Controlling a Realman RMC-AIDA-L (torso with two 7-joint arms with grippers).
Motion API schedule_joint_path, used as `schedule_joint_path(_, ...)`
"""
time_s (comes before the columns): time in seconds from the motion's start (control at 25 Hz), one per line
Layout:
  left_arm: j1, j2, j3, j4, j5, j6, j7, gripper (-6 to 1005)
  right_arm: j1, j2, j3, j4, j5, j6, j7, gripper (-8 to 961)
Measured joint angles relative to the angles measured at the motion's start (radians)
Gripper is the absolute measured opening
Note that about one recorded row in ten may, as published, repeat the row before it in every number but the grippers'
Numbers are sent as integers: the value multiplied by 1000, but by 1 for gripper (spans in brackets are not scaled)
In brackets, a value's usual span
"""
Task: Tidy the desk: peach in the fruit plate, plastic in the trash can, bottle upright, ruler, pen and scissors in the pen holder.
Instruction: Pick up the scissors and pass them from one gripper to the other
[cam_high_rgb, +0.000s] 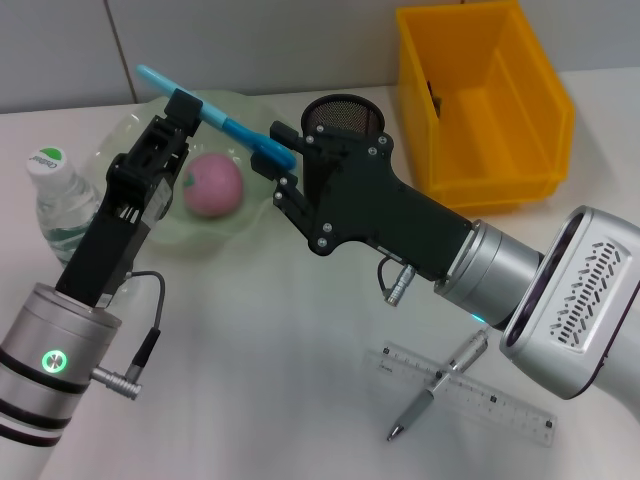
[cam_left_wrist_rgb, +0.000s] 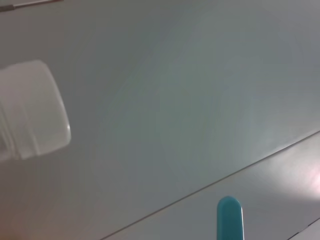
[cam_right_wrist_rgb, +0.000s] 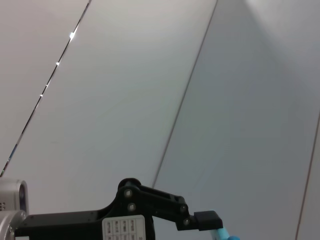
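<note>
The blue scissors (cam_high_rgb: 215, 118) are clamped in the left pincer above the fruit plate (cam_high_rgb: 130, 130), the right pincer still open around their end, presumably for handover toward the pen holder (cam_high_rgb: 345, 115).

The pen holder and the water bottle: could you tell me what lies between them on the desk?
In the head view, the green fruit plate with the pink peach lies between the bottle and the black mesh pen holder, partly hidden by the left gripper holding the blue scissors and the right gripper still open around their end.

White desk (cam_high_rgb: 270, 370) carries bottle (cam_high_rgb: 58, 200), plate (cam_high_rgb: 215, 235), mesh holder (cam_high_rgb: 345, 115), yellow bin (cam_high_rgb: 485, 100), ruler (cam_high_rgb: 505, 405), pen (cam_high_rgb: 435, 388).
</note>
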Motion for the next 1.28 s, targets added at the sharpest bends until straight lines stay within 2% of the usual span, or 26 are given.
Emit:
schedule_joint_path(0.36, 1, 0, -8, 2, 15, -5, -12, 262, 0, 0, 0, 3, -15, 0, 10, 223)
schedule_joint_path(0.56, 3, 0, -8, 1, 17, -4, -12, 264, -4, 0, 1, 1, -20, -6, 11, 91)
schedule_joint_path(1.28, 18, 0, -29, 19, 42, 4, -13, 273, -14, 0, 11, -4, -20, -29, 12, 89)
